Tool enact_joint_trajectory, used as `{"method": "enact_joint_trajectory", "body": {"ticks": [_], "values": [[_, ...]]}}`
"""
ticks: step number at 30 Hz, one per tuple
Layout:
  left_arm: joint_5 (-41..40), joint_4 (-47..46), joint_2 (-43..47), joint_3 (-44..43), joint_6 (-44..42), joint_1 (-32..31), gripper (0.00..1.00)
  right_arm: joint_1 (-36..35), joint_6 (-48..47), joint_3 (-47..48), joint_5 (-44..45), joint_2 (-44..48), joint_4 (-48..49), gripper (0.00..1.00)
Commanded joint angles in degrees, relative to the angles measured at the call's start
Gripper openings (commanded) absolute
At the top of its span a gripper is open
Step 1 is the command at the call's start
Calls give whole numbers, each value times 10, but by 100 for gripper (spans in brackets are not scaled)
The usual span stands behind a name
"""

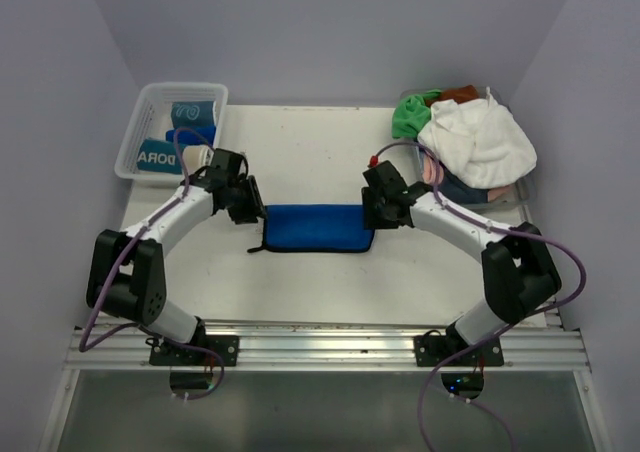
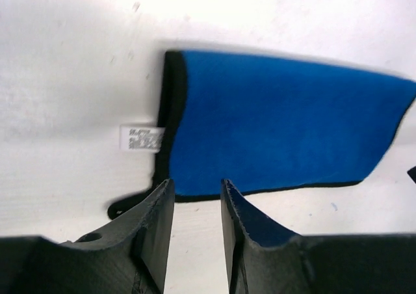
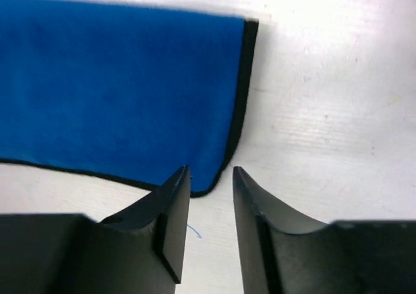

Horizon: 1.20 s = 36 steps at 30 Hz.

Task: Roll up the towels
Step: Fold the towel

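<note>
A royal blue towel [image 1: 318, 227] with a black hem lies folded in a flat strip at the table's middle. My left gripper [image 1: 250, 208] hovers at its left end, open and empty. In the left wrist view its fingertips [image 2: 197, 187] sit just off the towel's [image 2: 279, 125] long edge, near the corner with a white label [image 2: 142, 138]. My right gripper [image 1: 378, 210] is at the towel's right end, open and empty. In the right wrist view its tips [image 3: 211, 172] are just off the towel's [image 3: 117, 86] corner.
A clear mesh basket [image 1: 138, 142] at the back left holds rolled teal towels [image 1: 192, 114]. At the back right, a pile of loose towels, white [image 1: 478, 142] and green [image 1: 412, 114] on top, fills a bin [image 1: 520, 194]. Walls close in on both sides.
</note>
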State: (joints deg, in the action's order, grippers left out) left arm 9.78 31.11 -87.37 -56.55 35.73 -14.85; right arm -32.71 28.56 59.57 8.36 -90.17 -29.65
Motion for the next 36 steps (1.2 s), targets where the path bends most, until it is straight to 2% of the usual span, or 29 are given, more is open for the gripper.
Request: {"method": "enact_joint_trajectory", "body": {"ticks": [1, 4, 11, 19, 24, 30, 36], "values": [[6, -17, -4, -56, -21, -12, 37, 7, -10, 57, 28, -10, 9, 34], [8, -35, -45, -87, -21, -22, 31, 19, -14, 96, 12, -64, 17, 20], [8, -68, -150, -140, -30, -20, 26, 48, -18, 147, -28, -157, 42, 16], [-6, -68, -243, -186, -38, -19, 22, 70, -24, 126, -33, -207, 55, 14], [-14, -56, -241, -190, -37, -19, 21, 70, -18, 84, -43, -190, 66, 13], [-35, -26, -188, -194, -40, -21, 22, 67, 9, -12, -65, -123, 75, 10], [-43, 2, -126, -177, -41, -42, 22, 13, 54, -73, -77, -23, 46, 11]]}}
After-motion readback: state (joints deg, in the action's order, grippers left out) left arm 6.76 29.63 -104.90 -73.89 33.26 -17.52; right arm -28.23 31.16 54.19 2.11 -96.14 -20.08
